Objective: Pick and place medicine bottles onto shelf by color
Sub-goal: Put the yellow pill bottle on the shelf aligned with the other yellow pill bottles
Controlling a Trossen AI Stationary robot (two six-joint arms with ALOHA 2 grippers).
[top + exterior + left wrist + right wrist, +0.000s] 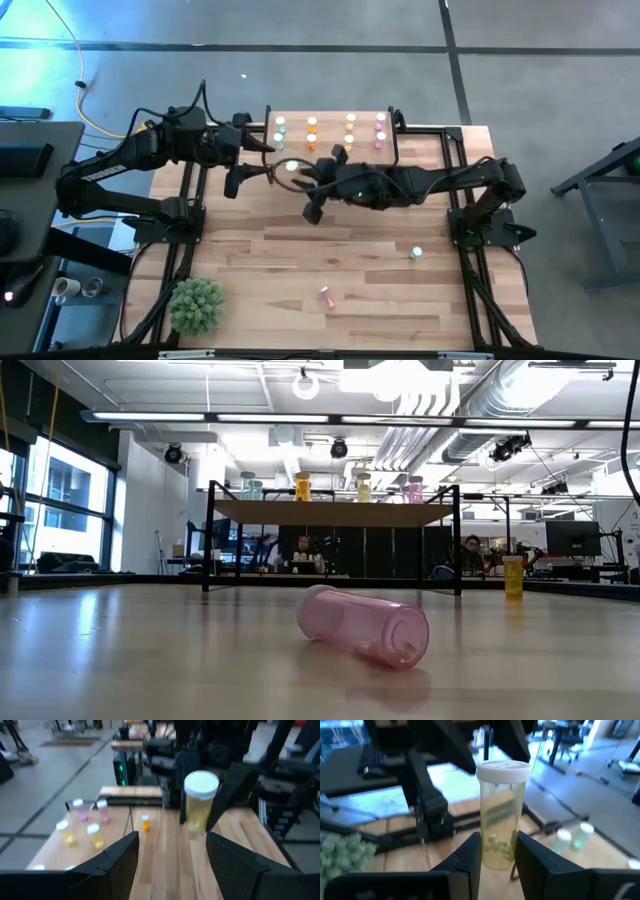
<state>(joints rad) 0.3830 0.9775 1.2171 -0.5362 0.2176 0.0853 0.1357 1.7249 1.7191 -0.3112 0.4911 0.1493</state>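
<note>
My right gripper (303, 176) hangs above the table just in front of the shelf (330, 113), shut on a yellow medicine bottle (501, 815) with a white cap. My left gripper (172, 865) stands open a little to the left of that bottle (199, 800), facing it, with nothing between its fingers. On the shelf (335, 513) bottles stand upright in rows by colour: green (280, 131), orange (312, 131), yellow (350, 128) and pink (380, 130). A pink bottle (365, 625) lies on its side on the tabletop near the front. Another small bottle (416, 253) stands upright at the right. My right gripper pinches the yellow bottle's lower body (498, 851) between its two fingers (470, 856). The fingers come almost level from the table's right side. The bottle stands upright in the hold, cap up, lifted clear of the table.
A green plant ball (196, 305) sits at the table's front left. Black frame rails (462, 200) run along both sides of the table. People sit in the room behind the shelf (303, 550). Bare wood lies between the shelf and the lying pink bottle (325, 295).
</note>
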